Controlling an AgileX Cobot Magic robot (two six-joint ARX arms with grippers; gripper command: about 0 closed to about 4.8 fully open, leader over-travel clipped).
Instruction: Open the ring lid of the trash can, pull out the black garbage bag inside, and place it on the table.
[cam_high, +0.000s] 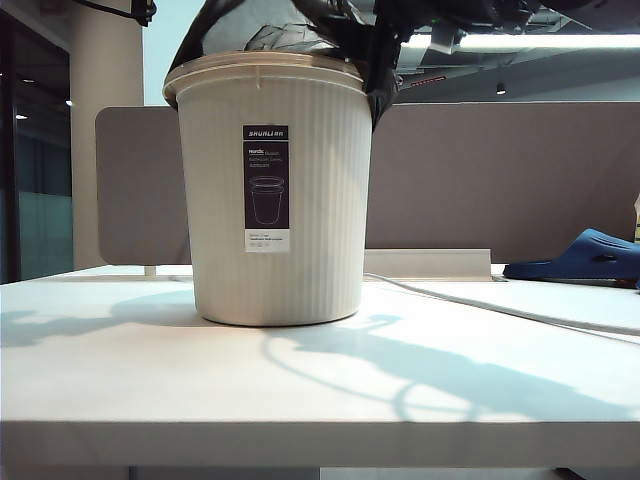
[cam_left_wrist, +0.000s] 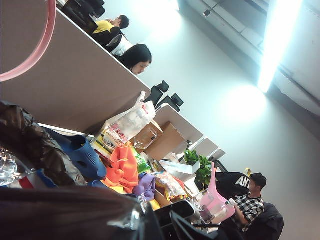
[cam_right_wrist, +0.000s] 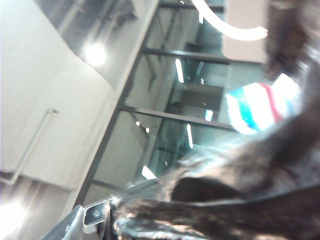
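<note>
While the cream-white ribbed plastic trash can (cam_high: 272, 190) stands upright near the middle of the white tabletop (cam_high: 300, 390), the glossy crinkled black garbage bag (cam_high: 290, 28) bulges out above its rim, the rest of it presumably inside the can. The thin pale pink plastic ring lid (cam_left_wrist: 36, 47) shows in both wrist views, as an arc raised in front of the grey-brown partition panel (cam_high: 500, 180); I cannot see what carries it.

Left gripper: jaw tips visible at the bottom of its wrist view; by its reading it is fully closed, on what I cannot tell. It sits just above the black film that fills the near part of its wrist view.

Right gripper (cam_right_wrist: 95, 220): jaws stand part open, pressed close against folds of the bag; a grip is not confirmed. In the exterior view a dark arm comes down at the can's right rim.

Handling judgement: the bag is thin, soft and slippery, with no stiffness, and its load is unknown (coloured packaging shows through at one spot). A pinch on a single smooth layer would likely slide or tear. Better hold: a gathered bunch of film at the bag's mouth near the rim, then a straight lift so the ribbed wall does not drag it.

A dark blue rubber slipper (cam_high: 585, 255) lies far right, well apart.
</note>
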